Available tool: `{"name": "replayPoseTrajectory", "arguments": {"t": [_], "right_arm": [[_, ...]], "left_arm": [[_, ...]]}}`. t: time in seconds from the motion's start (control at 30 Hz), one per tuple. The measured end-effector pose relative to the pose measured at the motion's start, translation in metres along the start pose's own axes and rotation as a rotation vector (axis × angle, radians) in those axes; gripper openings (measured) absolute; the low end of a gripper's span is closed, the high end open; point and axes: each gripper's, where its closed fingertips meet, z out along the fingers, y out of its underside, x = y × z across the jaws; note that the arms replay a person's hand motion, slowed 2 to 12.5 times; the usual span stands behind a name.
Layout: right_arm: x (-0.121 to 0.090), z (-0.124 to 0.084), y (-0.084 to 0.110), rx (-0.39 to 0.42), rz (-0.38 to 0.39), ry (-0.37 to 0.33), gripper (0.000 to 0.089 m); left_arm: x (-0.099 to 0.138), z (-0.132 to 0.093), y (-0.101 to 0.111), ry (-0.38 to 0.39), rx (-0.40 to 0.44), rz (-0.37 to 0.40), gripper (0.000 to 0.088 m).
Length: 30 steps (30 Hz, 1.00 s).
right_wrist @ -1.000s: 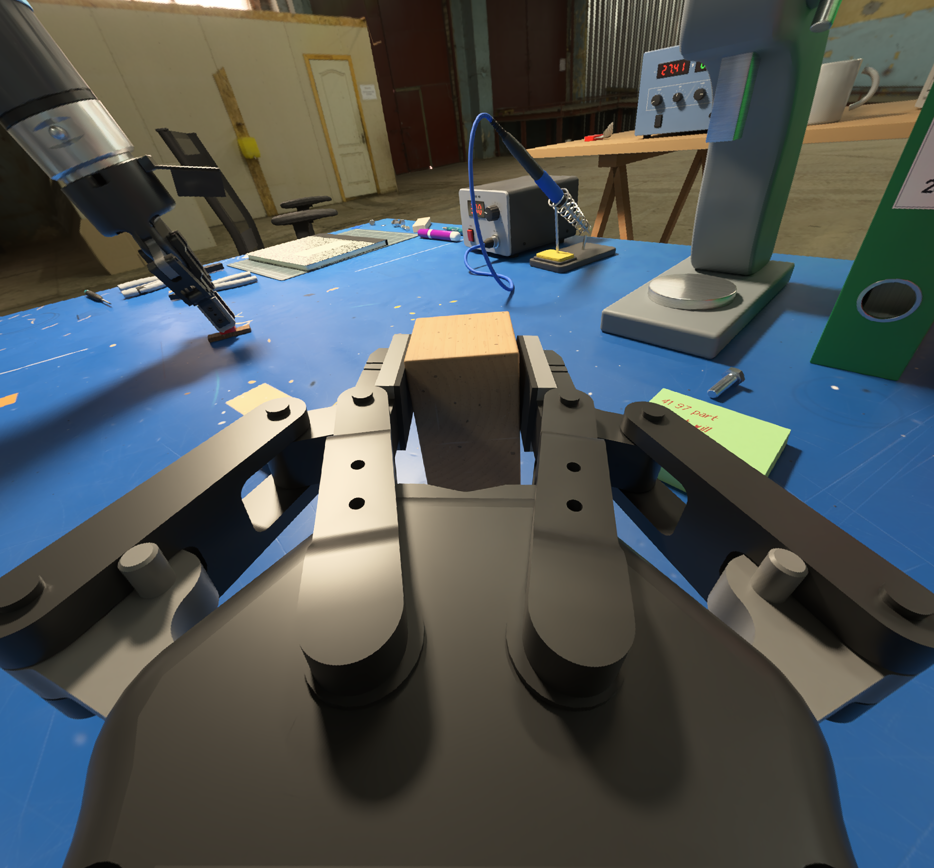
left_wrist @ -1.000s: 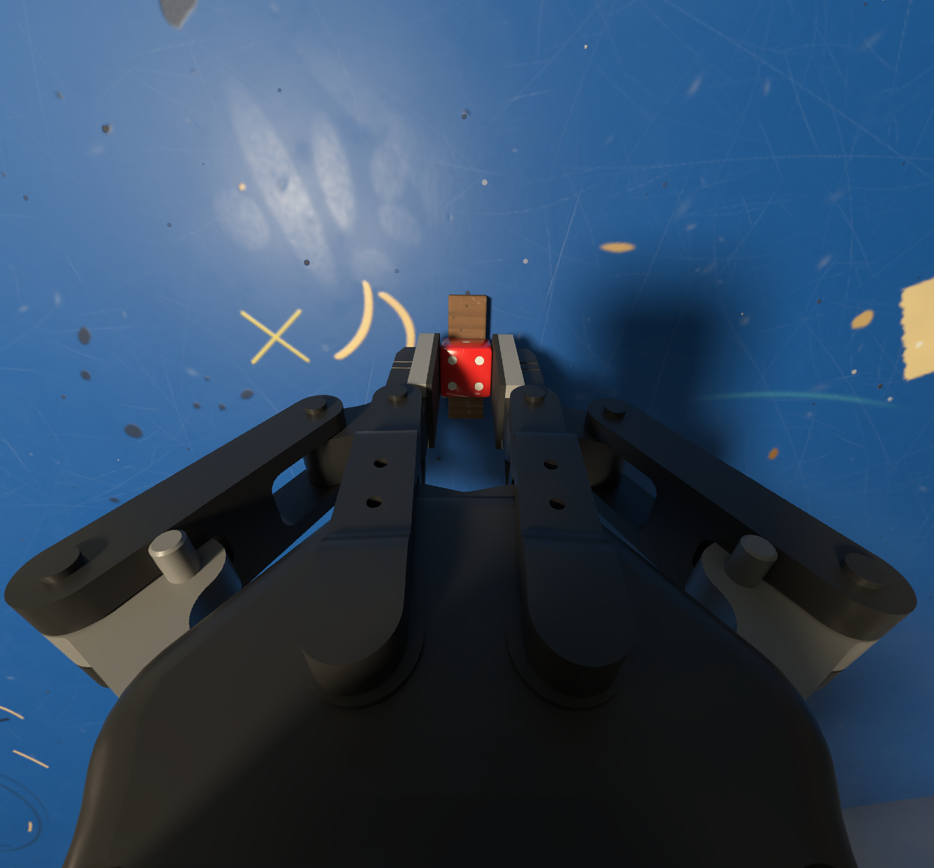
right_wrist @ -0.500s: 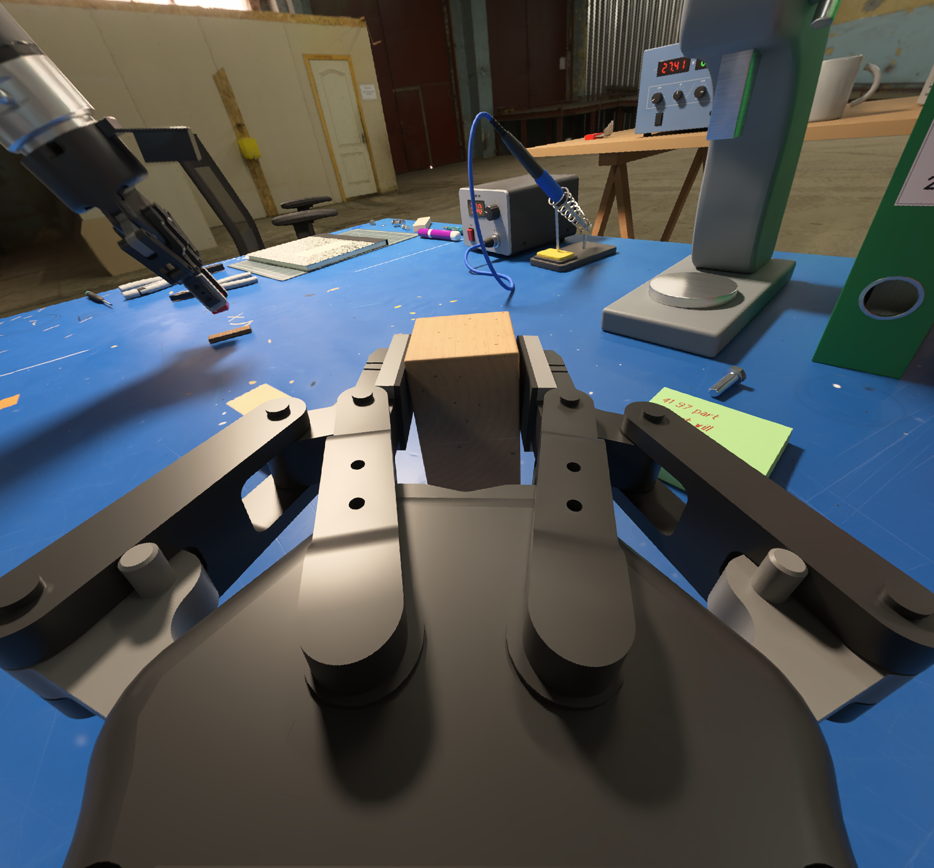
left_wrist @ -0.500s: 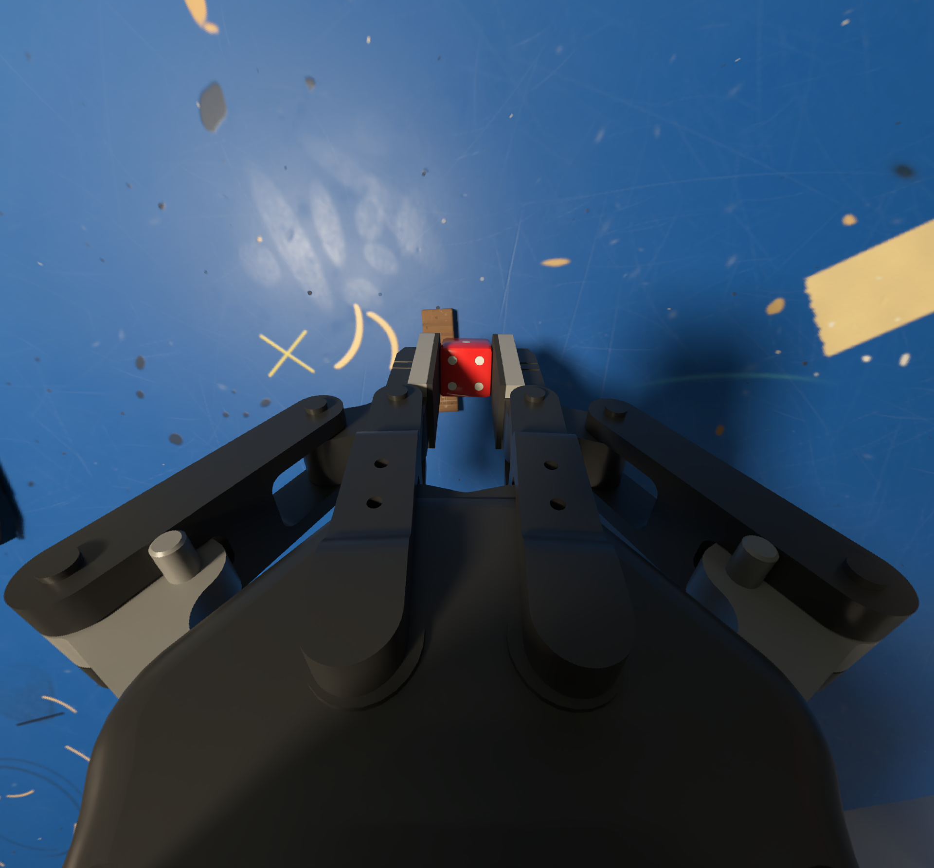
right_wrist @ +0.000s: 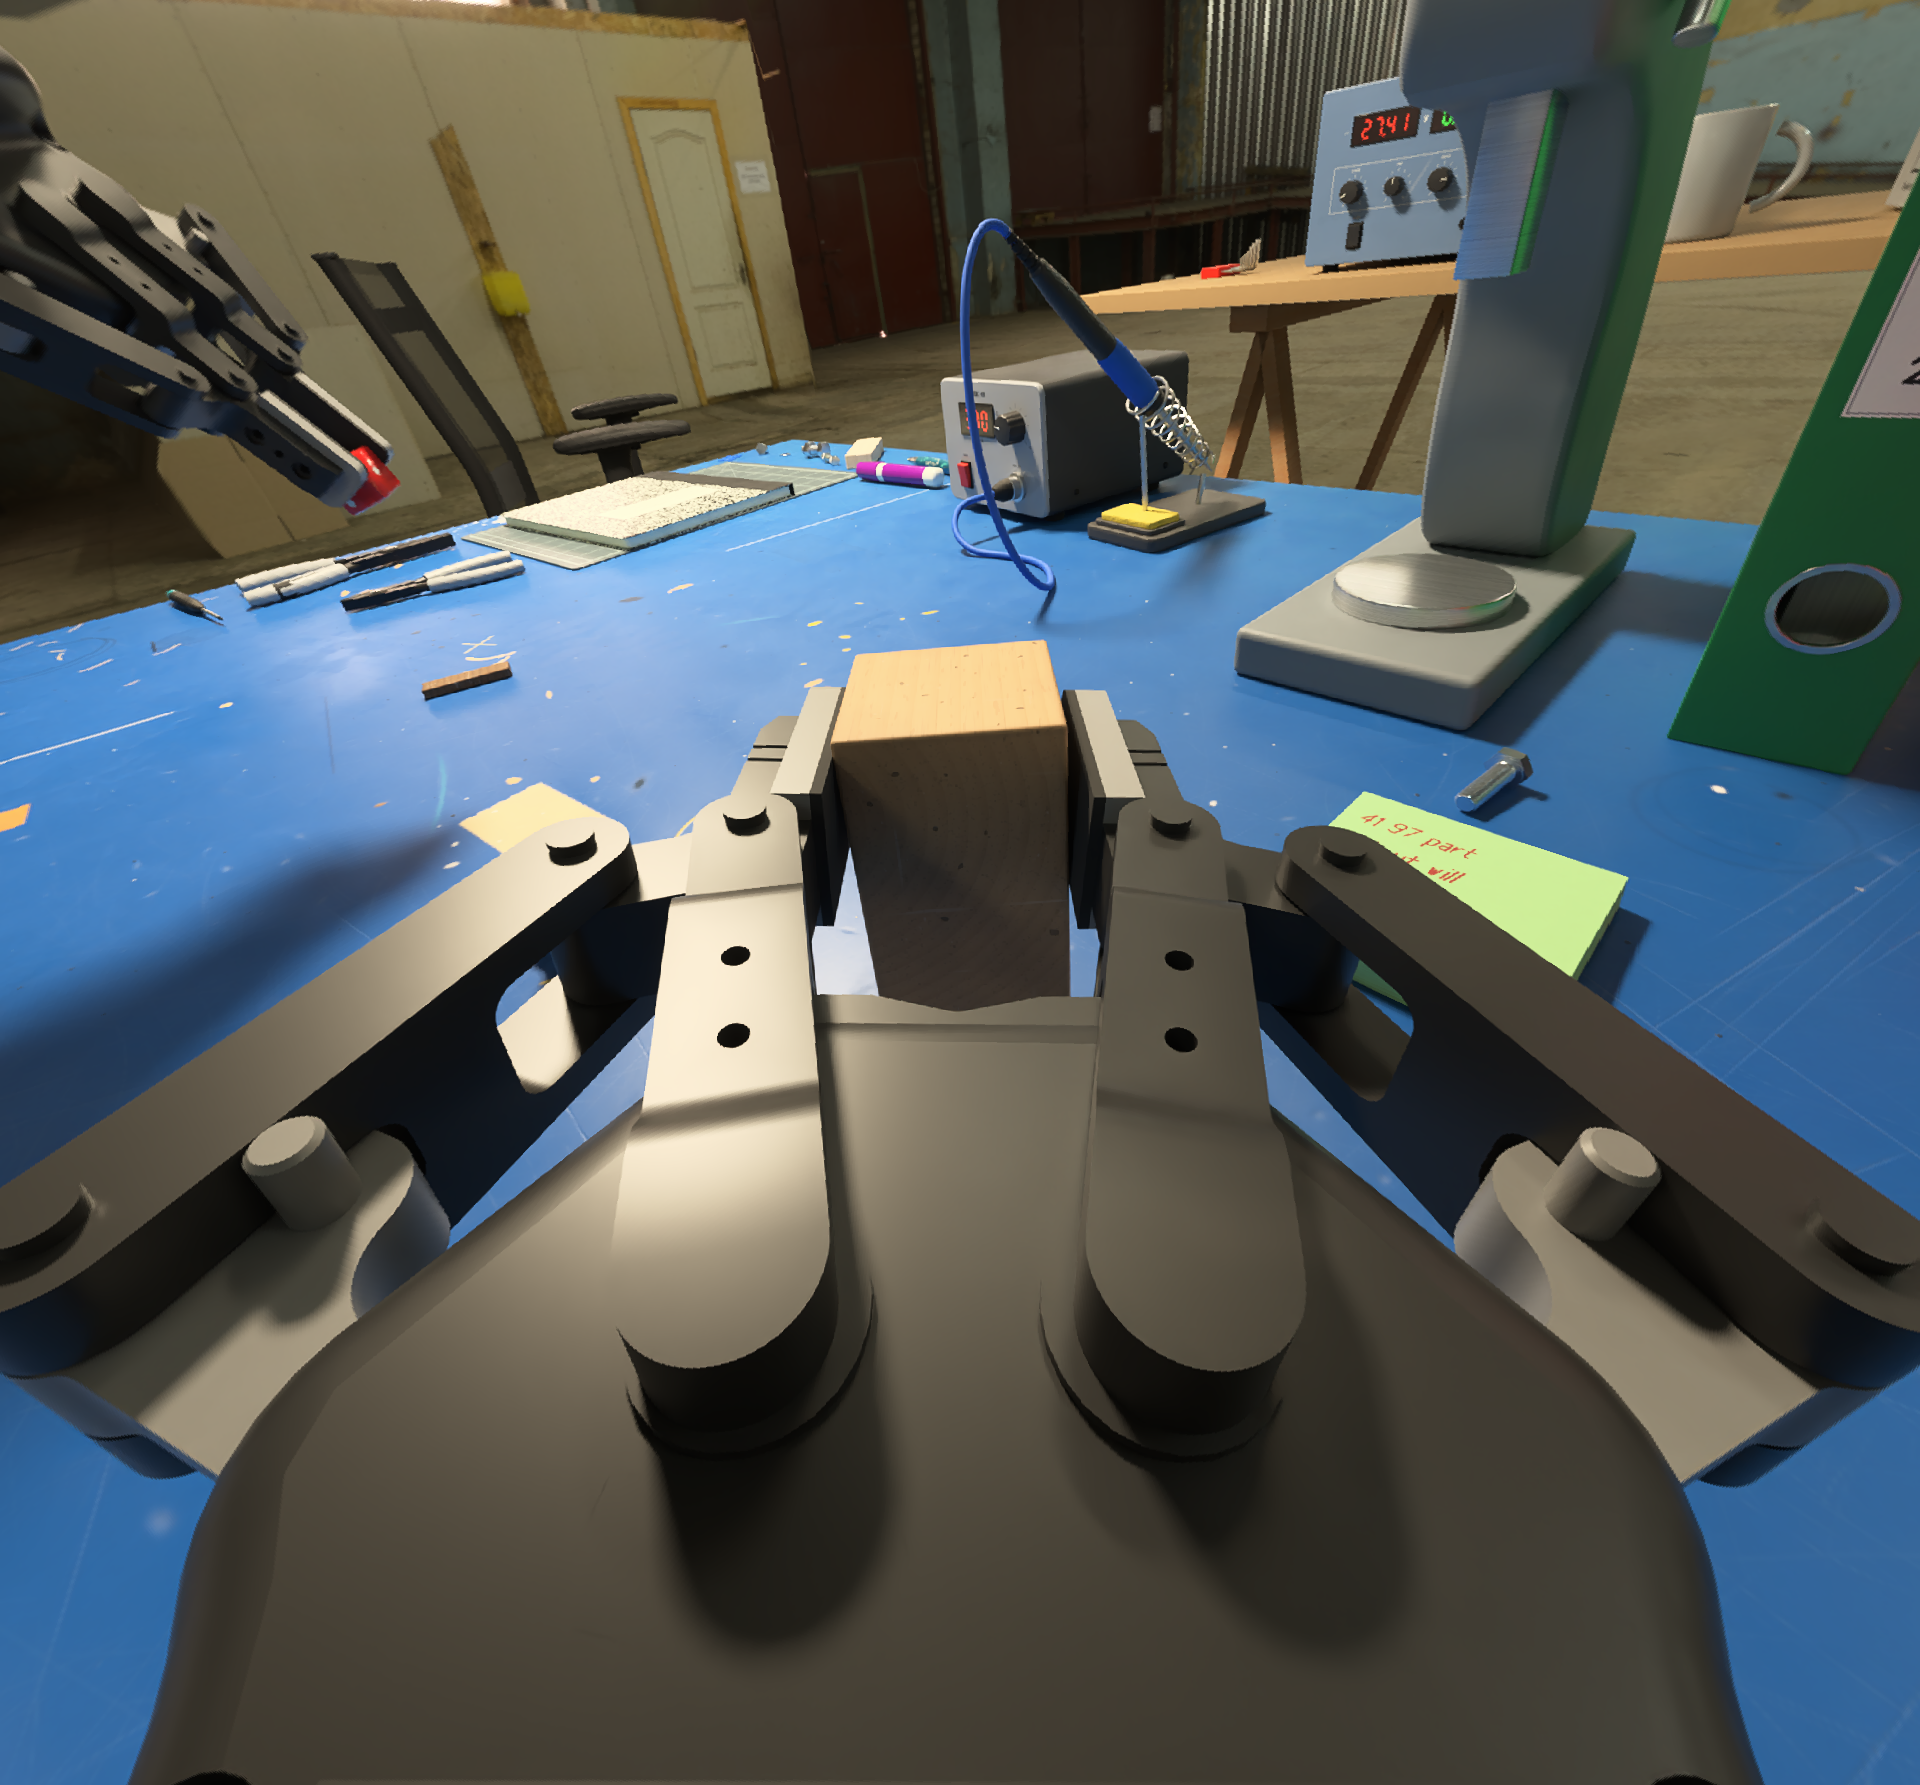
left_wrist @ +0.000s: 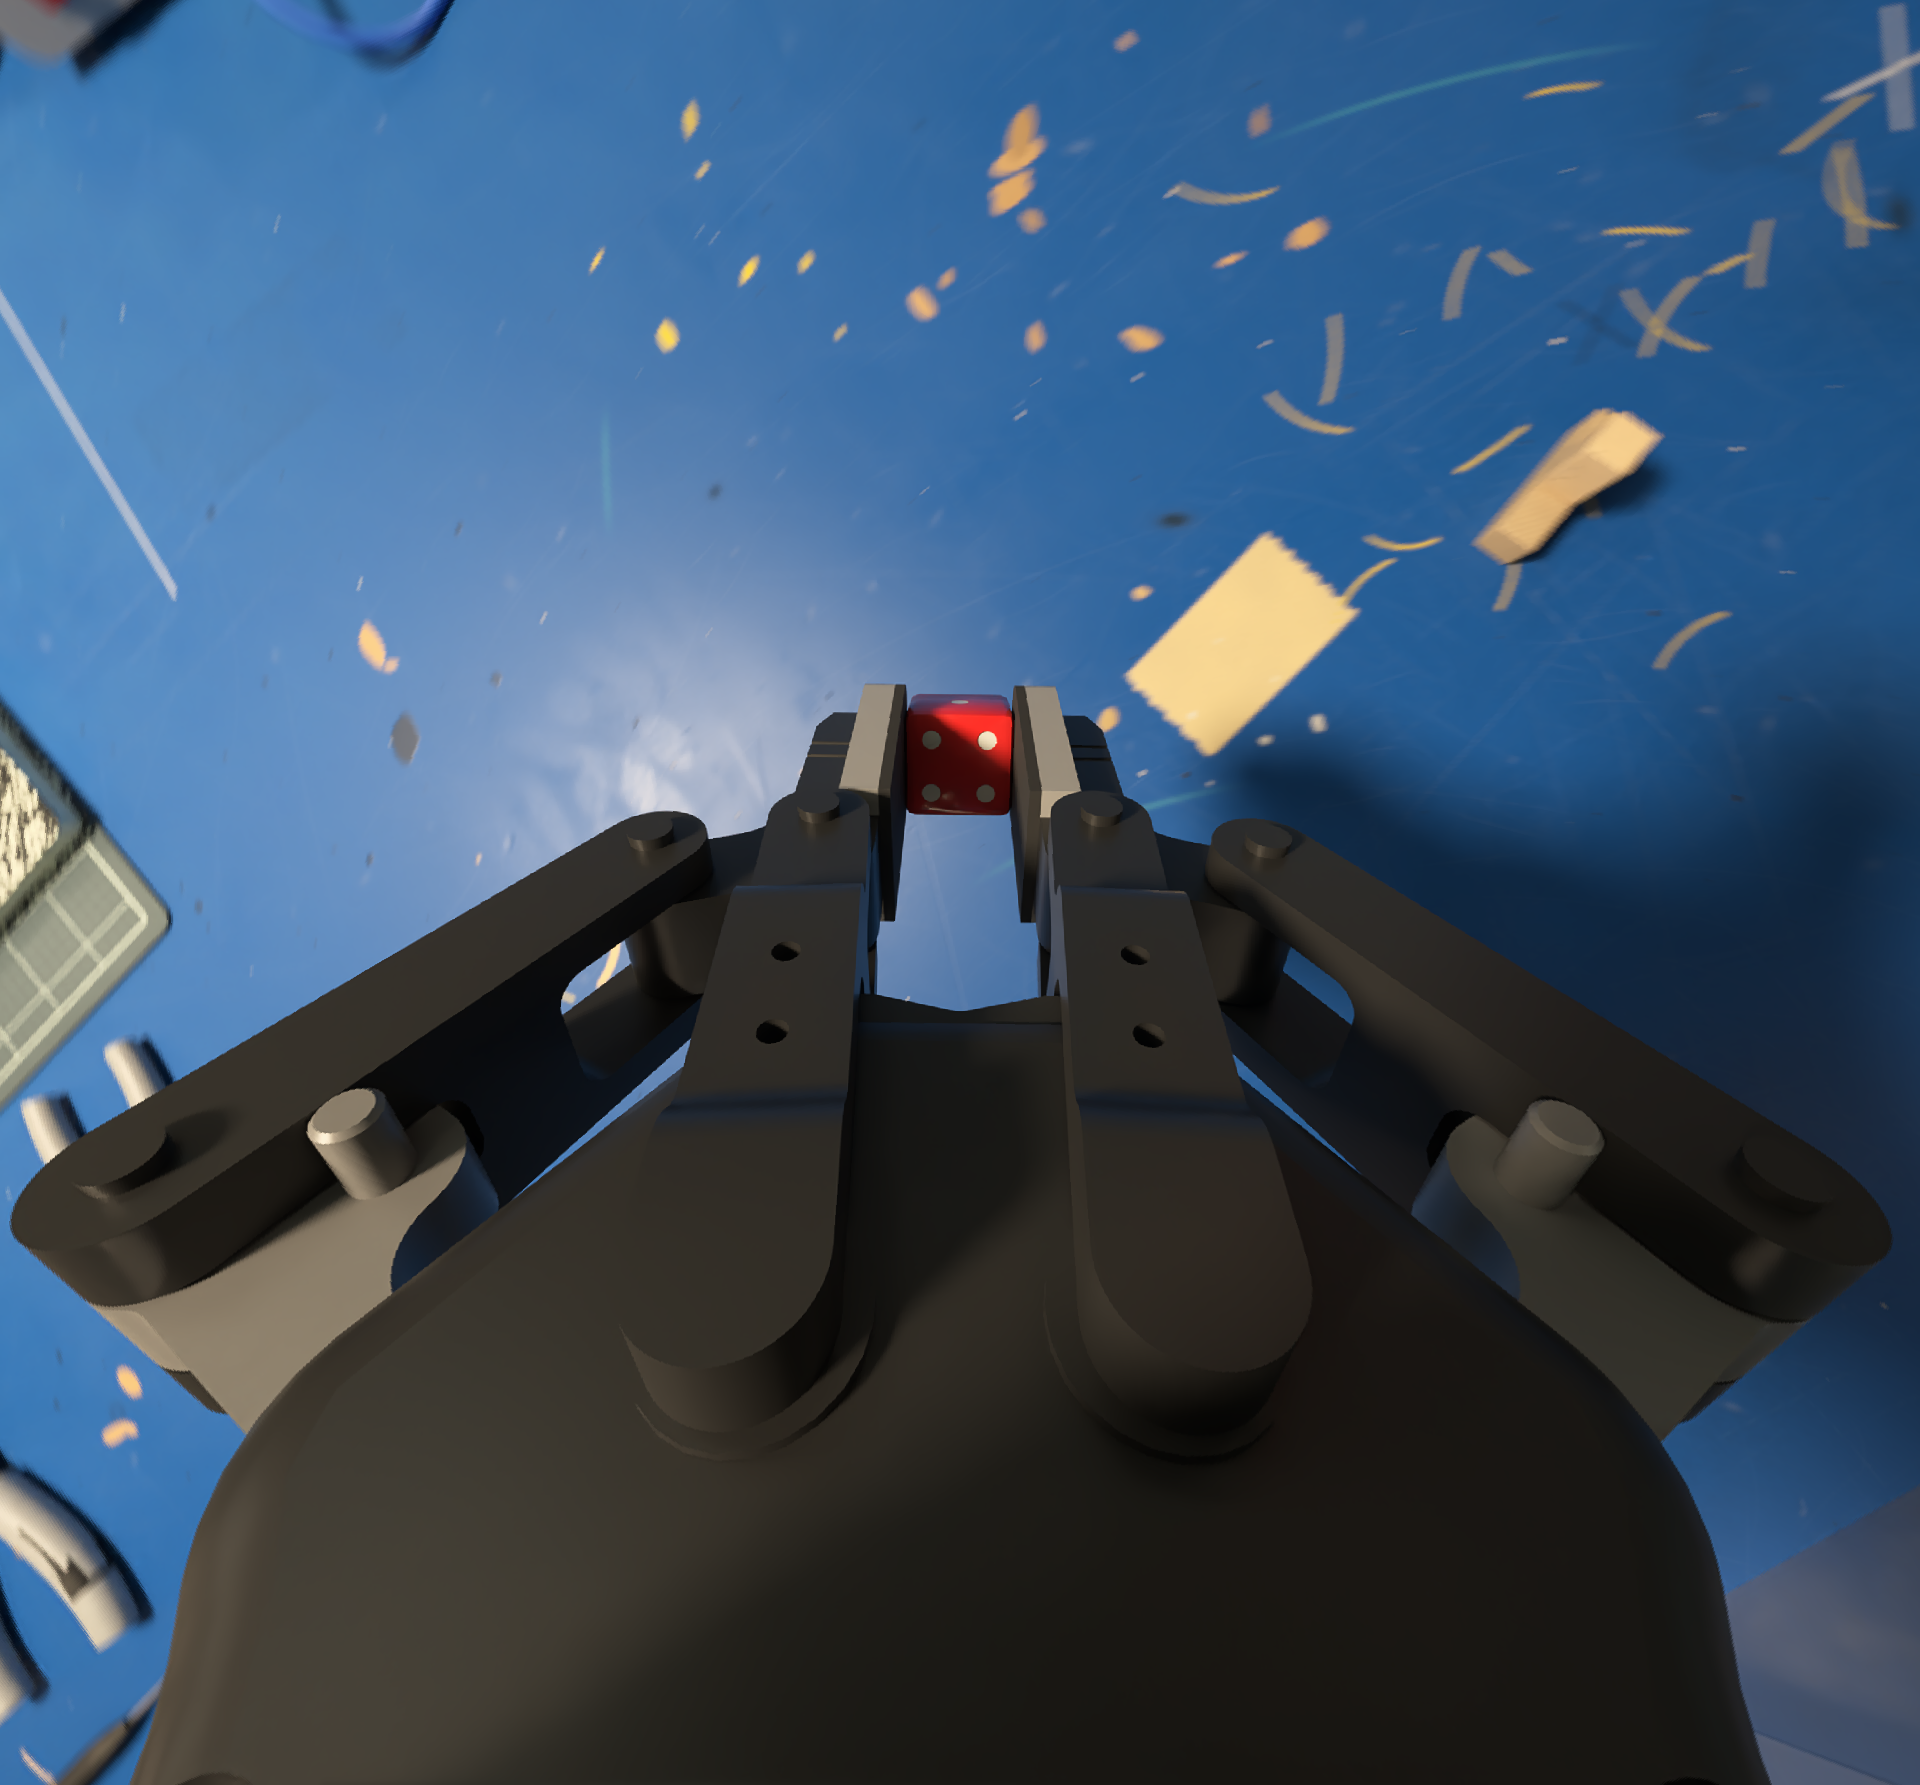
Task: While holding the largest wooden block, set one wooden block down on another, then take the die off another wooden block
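Clamping the red die [left_wrist: 958, 754] between its two pads, the left gripper [left_wrist: 958, 748] is narrowed to the die's width and hangs high over the blue table [left_wrist: 520, 488], nothing else touching the die. From the right wrist view the same gripper [right_wrist: 358, 478] shows far left, up in the air w/ the red cube at its tips. The right gripper [right_wrist: 951, 769] is closed on the largest wooden block [right_wrist: 951, 800], pads flat on both side faces, block upright and off the table top. A thin dark wooden block [right_wrist: 467, 681] lies flat on the table, well apart from both grippers; can't tell if it is one piece or two stacked. Around: soldering station [right_wrist: 1049, 431] w/ blue cable [right_wrist: 977, 405] at the back, grey stand w/ round plate [right_wrist: 1434, 592] to the right, green binder [right_wrist: 1829, 530] at the far right, a bolt [right_wrist: 1491, 779] and green note [right_wrist: 1496, 883] near the right gripper, pens [right_wrist: 384, 577] and a notebook [right_wrist: 644, 504] toward the left. A pale tape patch [left_wrist: 1236, 639] sits just right of the die in the left wrist view, a pale wood piece [left_wrist: 1564, 483] farther off. Vs 0.5 s ago: left gripper has risen and swung away, thin block no longer under its fingers, cable and station now in its view; right gripper and its block unchanged
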Motion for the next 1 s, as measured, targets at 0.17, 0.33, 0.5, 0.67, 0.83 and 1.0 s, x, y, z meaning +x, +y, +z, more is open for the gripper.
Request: {"name": "replayPoseTrajectory", "arguments": {"t": [0.17,0.33,0.5,0.67,0.83,1.0], "right_arm": [[0.0,0.0,0.0,0.0,-0.002,0.0,0.0347],[0.0,0.0,0.0,0.002,-0.004,0.0,0.0347],[0.0,0.0,0.0,0.005,-0.005,-0.001,0.0347],[0.0,-0.001,-0.001,0.01,-0.005,-0.002,0.0347],[0.0,-0.001,-0.002,0.016,0.0,-0.003,0.0347],[0.0,-0.001,-0.002,0.018,0.004,-0.005,0.0347]], "left_arm": [[0.05,-0.007,-0.03,0.089,0.077,0.161,0.0179],[0.1,-0.003,-0.054,0.185,0.137,0.308,0.0179],[0.14,0.009,-0.075,0.268,0.175,0.412,0.0179],[0.166,0.03,-0.085,0.323,0.158,0.463,0.0179],[0.185,0.053,-0.084,0.366,0.096,0.493,0.0179],[0.199,0.073,-0.077,0.392,0.027,0.519,0.0179]]}}
